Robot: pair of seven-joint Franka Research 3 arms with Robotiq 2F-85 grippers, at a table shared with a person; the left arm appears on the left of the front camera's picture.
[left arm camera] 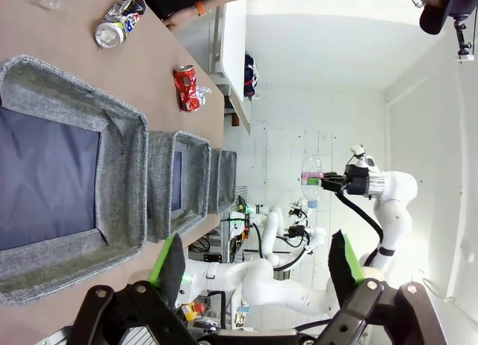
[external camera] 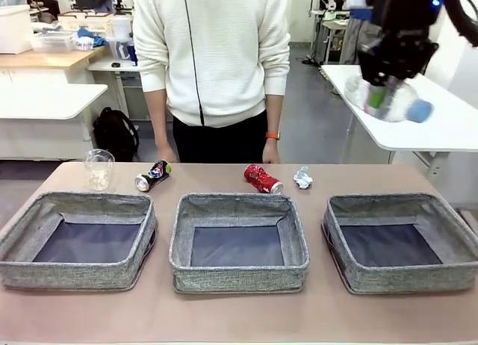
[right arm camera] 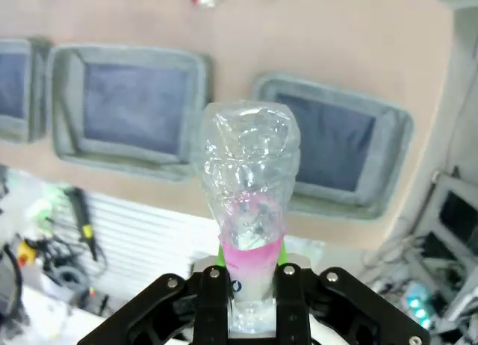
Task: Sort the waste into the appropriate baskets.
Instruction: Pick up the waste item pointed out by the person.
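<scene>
My right gripper point(external camera: 378, 95) hangs high at the right, shut on the clear plastic bottle point(external camera: 394, 104) with the pink label and blue cap. In the right wrist view the bottle point(right arm camera: 250, 181) reaches up the picture from the gripper point(right arm camera: 251, 276) toward the gap between two baskets. Three grey woven baskets point(external camera: 71, 274) point(external camera: 239, 278) point(external camera: 407, 279) stand in a row with nothing in them. Behind them lie the clear cup point(external camera: 98, 169), dark can point(external camera: 152, 175), red can point(external camera: 262, 178) and paper wad point(external camera: 302, 178). My left gripper point(left arm camera: 258, 263) is open and holds nothing, off to the side of one basket point(left arm camera: 123, 173).
A person in a white sweater stands at the far edge, both hands point(external camera: 272, 152) resting near the table edge behind the cans. A white table point(external camera: 441, 128) stands behind at the right. Bare tabletop runs in front of the baskets.
</scene>
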